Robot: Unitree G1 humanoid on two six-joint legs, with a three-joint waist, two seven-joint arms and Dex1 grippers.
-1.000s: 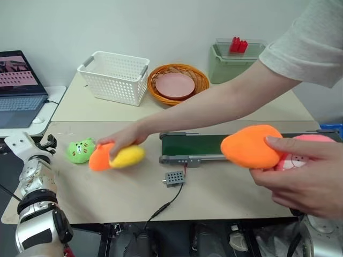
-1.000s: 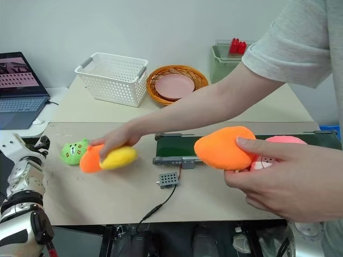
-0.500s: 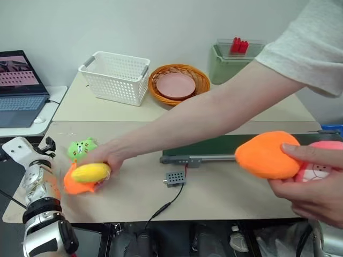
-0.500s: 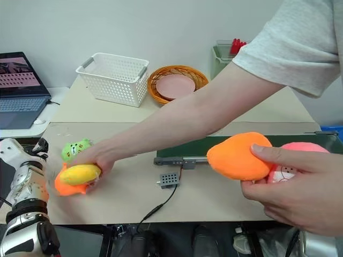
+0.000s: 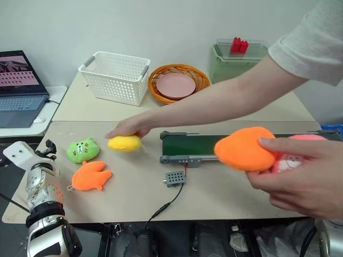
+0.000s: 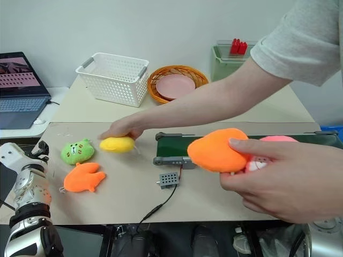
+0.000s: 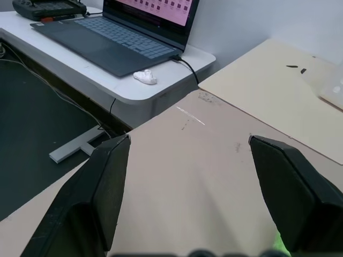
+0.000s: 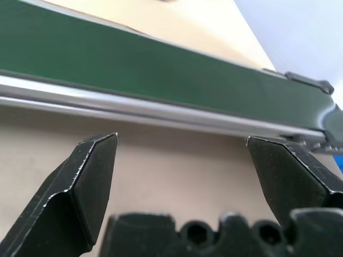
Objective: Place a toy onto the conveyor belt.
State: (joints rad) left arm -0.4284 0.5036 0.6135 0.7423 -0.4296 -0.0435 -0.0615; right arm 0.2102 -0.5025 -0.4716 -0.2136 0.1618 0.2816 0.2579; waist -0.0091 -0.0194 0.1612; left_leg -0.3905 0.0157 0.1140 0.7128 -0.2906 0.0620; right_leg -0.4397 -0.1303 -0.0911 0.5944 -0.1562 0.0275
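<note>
**Q:** Where was the belt [image 5: 199, 144], and what lay around it?

**A:** The belt lay flat on the desk [image 5: 134, 187], running from mid-desk toward the robot's right. A small grey box [image 5: 174, 178] with a cable sat just in front of the belt's left end. Off that left end, a person's hand [image 5: 127, 127] rested on a yellow toy [image 5: 124, 143] on the desk. Further left of the belt lay a green toy [image 5: 83, 150], and an orange flat toy [image 5: 91, 175] lay just in front of the green one. A second hand [image 5: 300, 176] in front of the belt's right half held an orange plush [image 5: 244, 149] and a pink plush [image 5: 292, 158] in the air. Behind the belt stood a white basket [image 5: 115, 76], a wicker bowl [image 5: 201, 80] with a pink plate [image 5: 174, 84], and a green bin [image 5: 228, 64]. A laptop [image 5: 19, 85] stood on a side desk far left of the belt.

**Q:** What was the state of each end effector?

**A:** The left end effector [image 7: 187, 198] was spread wide above bare desk near the desk's left edge, holding nothing. The right end effector [image 8: 182, 193] was likewise spread apart and empty, pointing at the belt's near rail, with desk surface between its fingers [image 8: 80, 187].
</note>
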